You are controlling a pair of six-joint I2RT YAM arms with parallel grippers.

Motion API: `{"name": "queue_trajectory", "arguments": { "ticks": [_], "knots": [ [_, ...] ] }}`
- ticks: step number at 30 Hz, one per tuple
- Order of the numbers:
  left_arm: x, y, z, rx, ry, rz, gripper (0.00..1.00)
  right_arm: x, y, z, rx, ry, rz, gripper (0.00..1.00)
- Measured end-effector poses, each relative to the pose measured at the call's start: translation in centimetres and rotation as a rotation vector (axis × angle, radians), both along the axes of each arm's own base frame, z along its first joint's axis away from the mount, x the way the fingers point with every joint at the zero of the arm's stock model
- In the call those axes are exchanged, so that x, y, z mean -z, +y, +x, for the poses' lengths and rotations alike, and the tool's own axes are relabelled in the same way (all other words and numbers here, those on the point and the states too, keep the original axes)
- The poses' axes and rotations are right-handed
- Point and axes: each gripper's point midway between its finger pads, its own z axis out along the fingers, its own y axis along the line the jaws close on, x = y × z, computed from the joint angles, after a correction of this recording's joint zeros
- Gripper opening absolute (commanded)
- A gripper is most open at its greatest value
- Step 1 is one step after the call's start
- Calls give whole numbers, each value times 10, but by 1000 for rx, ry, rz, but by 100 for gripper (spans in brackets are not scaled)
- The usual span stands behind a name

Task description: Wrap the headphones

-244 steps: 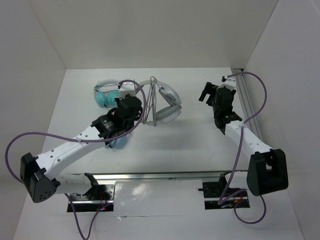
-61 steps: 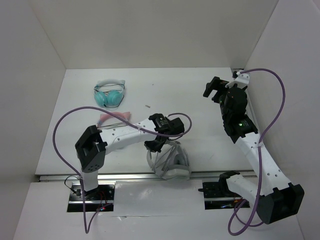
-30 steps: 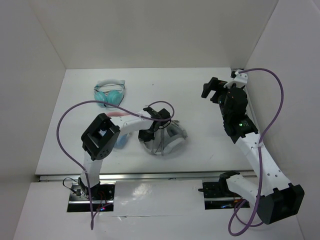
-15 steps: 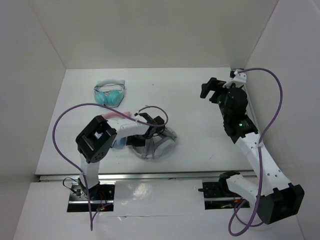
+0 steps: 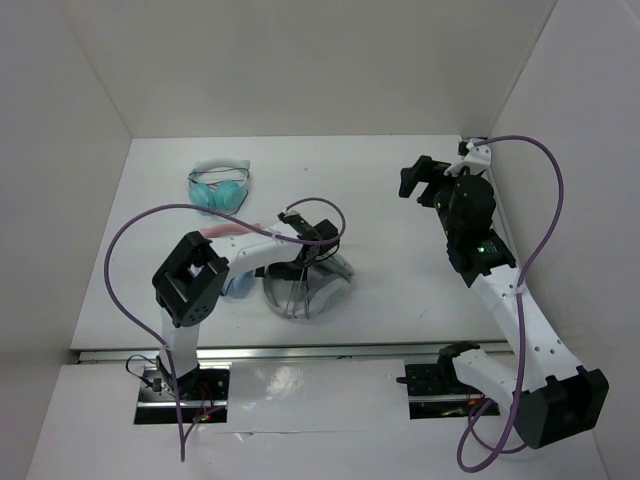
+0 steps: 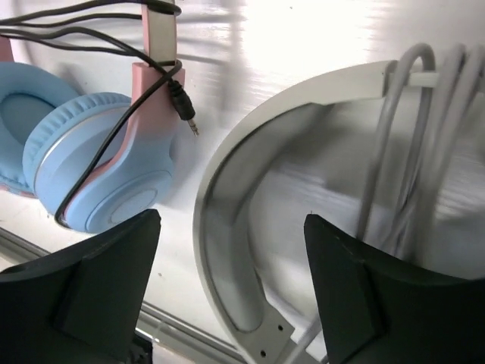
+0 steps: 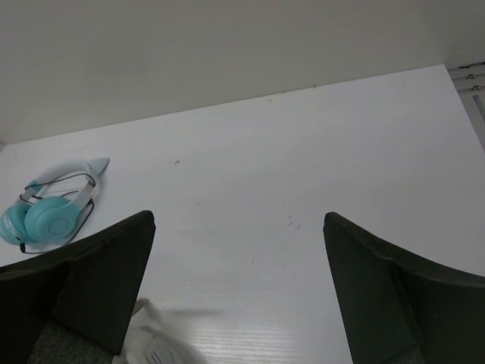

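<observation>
The light grey-white headphones (image 5: pixel 318 292) lie on the table in front of the left arm, their thin grey cable (image 6: pixel 418 144) looped several times round the wide headband (image 6: pixel 216 199). My left gripper (image 5: pixel 303 260) hangs just above them, open. In the left wrist view its gripper (image 6: pixel 231 297) has a dark finger on each side of the band, neither touching it. My right gripper (image 5: pixel 418 180) is raised at the far right, well away, open and holding nothing. In the right wrist view a corner of the headphones (image 7: pixel 155 341) shows at the lower left of that gripper (image 7: pixel 239 282).
A pink-banded pair with blue ear cups (image 6: pixel 98 178) lies right beside the grey headphones on their left, its black cable and plug (image 6: pixel 186 114) close to the band. A teal pair (image 5: pixel 220 188) sits at the back left. A metal rail (image 5: pixel 300 350) runs along the near edge.
The left gripper has opened and let go of the headphones, which have shifted a little to the left and now rest on the table. The right arm has risen and moved a little sideways.
</observation>
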Motion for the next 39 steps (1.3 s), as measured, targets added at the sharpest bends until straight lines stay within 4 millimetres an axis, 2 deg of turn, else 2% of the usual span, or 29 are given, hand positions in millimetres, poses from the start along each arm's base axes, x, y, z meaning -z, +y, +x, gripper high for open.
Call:
{"name": "queue_trajectory", "arguments": {
  "ticks": [1,6,12,14,22,25,29,33,36,39],
  "knots": [
    [-4,-4,0,5,-8,-3,100,0,0,0,-1,0,0,99],
    [-27,-9,5,4,-44,9,100,0,2,0,-10,2,0,99],
    [-50,10,-2,-58,-87,66,100,-3,12,-4,-69,13,7,99],
    [-60,16,-3,-80,-111,65,100,-11,16,-5,-93,11,15,99],
    [-102,40,1,-143,-215,16,100,-65,41,-22,-221,-43,62,99],
    [-125,50,1,-164,-274,-30,100,-72,50,-36,-264,-40,80,99],
    [-168,51,-7,-114,-385,-145,100,-74,48,-65,-287,-17,97,99],
    [-220,56,-28,-56,-525,-317,100,-95,40,-99,-305,-35,111,99],
    [-254,74,-47,-28,-636,-466,100,-113,33,-123,-311,-66,115,99],
    [-275,95,-69,17,-732,-590,100,-129,23,-148,-302,-88,109,99]
  ]
}}
